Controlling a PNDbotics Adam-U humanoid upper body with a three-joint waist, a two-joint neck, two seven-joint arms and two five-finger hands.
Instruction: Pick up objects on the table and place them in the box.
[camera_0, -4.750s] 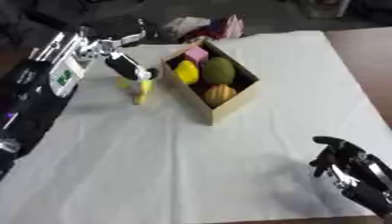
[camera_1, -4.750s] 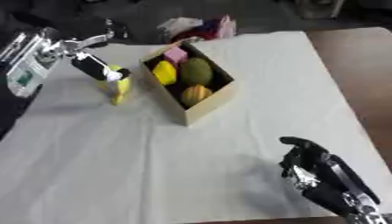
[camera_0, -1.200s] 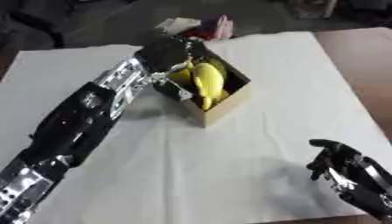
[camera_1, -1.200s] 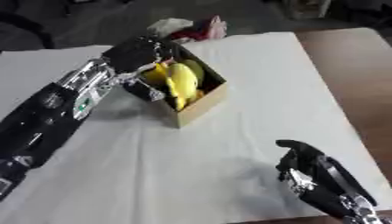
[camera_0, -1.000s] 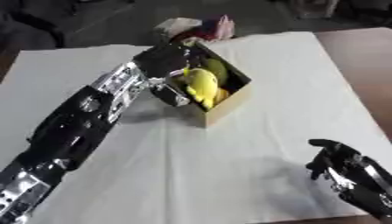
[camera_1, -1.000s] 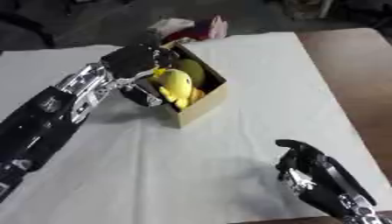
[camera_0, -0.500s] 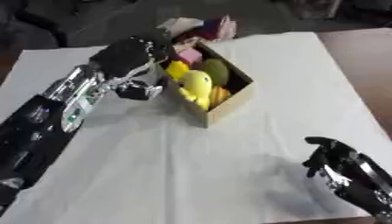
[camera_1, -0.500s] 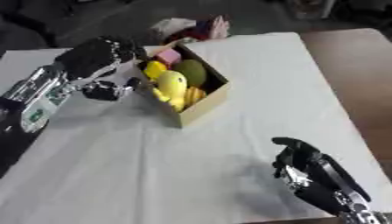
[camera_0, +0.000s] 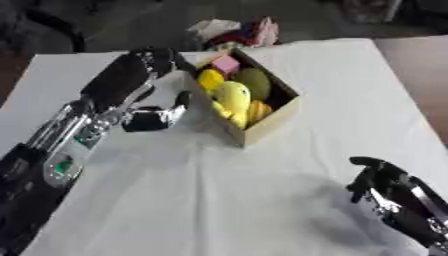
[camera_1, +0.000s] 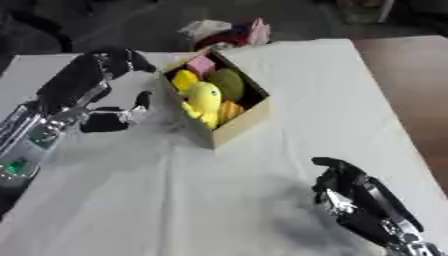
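We see the cardboard box (camera_0: 262, 127) standing askew on the white cloth (camera_0: 227, 200) that covers the desk (camera_0: 420, 65), toward its far middle. Inside it a yellow toy duck (camera_0: 233, 97) sits on top, with a pink block (camera_0: 226, 64) at the far end, a yellow fruit (camera_0: 208, 79) beside that, a green fruit (camera_0: 254, 82) along the right wall, and something orange (camera_0: 257, 110) tucked under the duck.

Just to the left of the box our left hand (camera_0: 144, 87) hovers over the cloth, its fingers loosely spread and holding nothing, apart from the box wall. Our right hand (camera_1: 350, 192) rests idle near the lower right corner, fingers relaxed and empty.

Beyond the far edge of the cloth lies a heap of pink and white things (camera_0: 236, 32).
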